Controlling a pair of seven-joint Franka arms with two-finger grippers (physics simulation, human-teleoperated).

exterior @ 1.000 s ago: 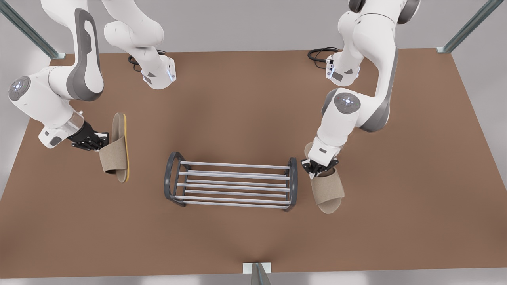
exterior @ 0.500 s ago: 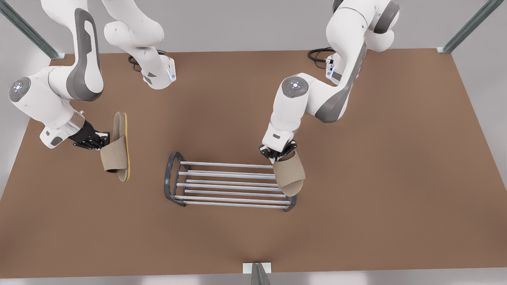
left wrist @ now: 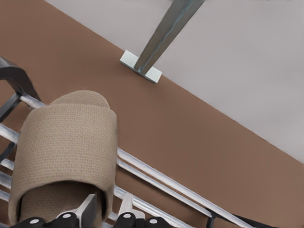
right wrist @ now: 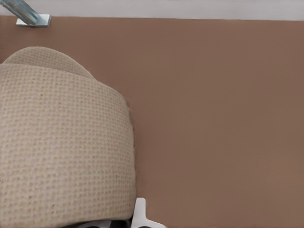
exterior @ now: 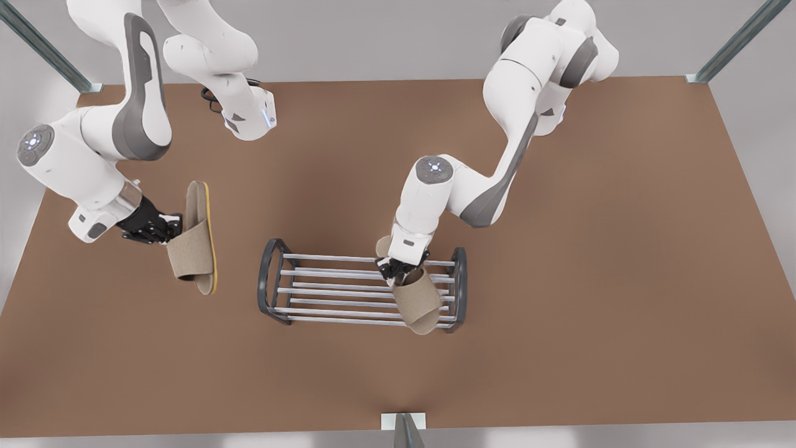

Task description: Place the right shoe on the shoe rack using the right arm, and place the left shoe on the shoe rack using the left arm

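The shoe rack [exterior: 268, 283], dark grey end frames joined by silver bars, stands mid-table. My left gripper [exterior: 398, 272] is shut on the strap of the left shoe [exterior: 420, 305], a beige slipper lying across the bars near the rack's end at the front view's right. The left wrist view looks down on this slipper [left wrist: 66, 147] over the rack's bars [left wrist: 161, 178]. My right gripper [exterior: 159, 229], at the front view's left, is shut on the right shoe [exterior: 193, 252], a beige slipper with a yellow sole edge, held tilted above the table beside the rack. The right wrist view has that slipper [right wrist: 61, 142] over bare tabletop.
The brown table [exterior: 591, 280] has metal posts [exterior: 737, 40] at its far corners and a bracket [exterior: 404, 423] at the near edge. Both arm bases and black cables [exterior: 500, 84] sit along the far edge. Open tabletop lies on both sides of the rack.
The left arm has swung its slipper from beside the rack's end to over the bars. The right arm has shifted its slipper slightly toward the rack.
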